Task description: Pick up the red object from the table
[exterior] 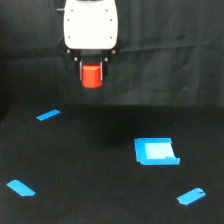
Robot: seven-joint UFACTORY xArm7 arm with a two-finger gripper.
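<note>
The gripper (pixel 91 75) pinches the red object (pixel 91 76) between its fingers, seemingly well clear above the table (pixel 100 200). The lift looks done; next, just hold the grip steady.

arm (pixel 91 22) cut off by top edge.

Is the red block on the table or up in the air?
Up in the air. The red object sits between the gripper fingers, well above the table, touching nothing below.
</note>
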